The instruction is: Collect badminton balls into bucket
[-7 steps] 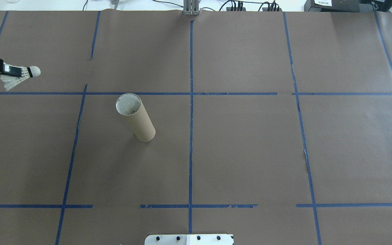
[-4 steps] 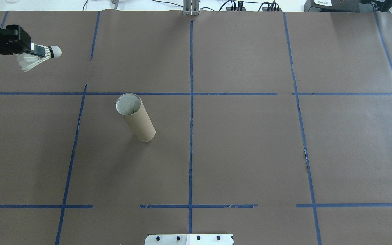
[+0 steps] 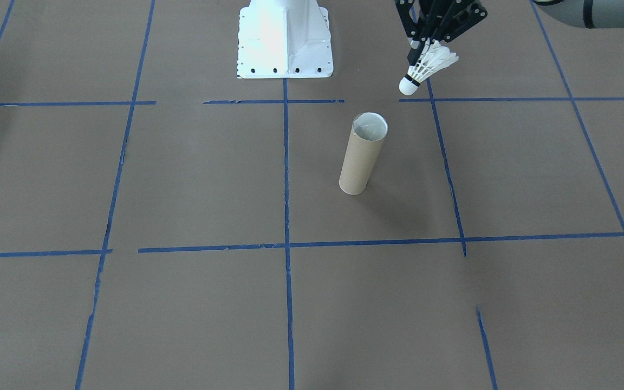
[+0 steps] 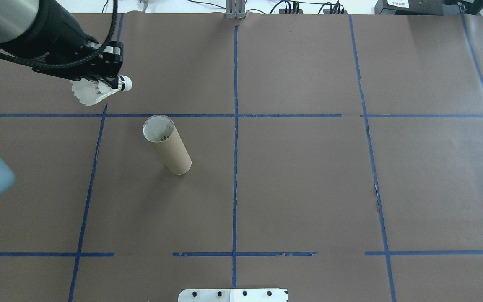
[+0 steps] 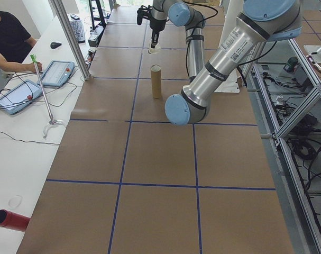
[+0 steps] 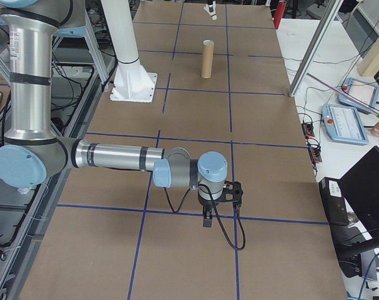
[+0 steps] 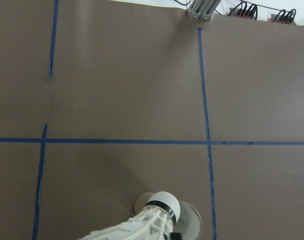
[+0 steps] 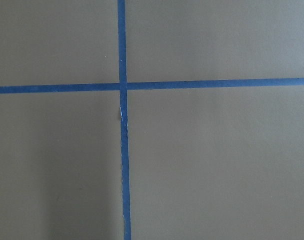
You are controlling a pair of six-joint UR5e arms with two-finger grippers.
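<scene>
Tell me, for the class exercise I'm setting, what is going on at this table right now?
The left gripper is shut on a white shuttlecock and holds it in the air, cork end forward, a little way from the cardboard tube. The tube stands upright on the brown table with its open top free; the shuttlecock is not yet in it. The right arm hangs over another part of the table, holding nothing visible.

Only upright obstacle on the brown paper-covered bench (image 4: 308,176) is the tall brown cardboard tube (image 4: 170,149), mouth open and unobstructed from above, open bench all round it, with the white metal robot base (image 3: 284,40) well apart at the robot-side edge.
</scene>
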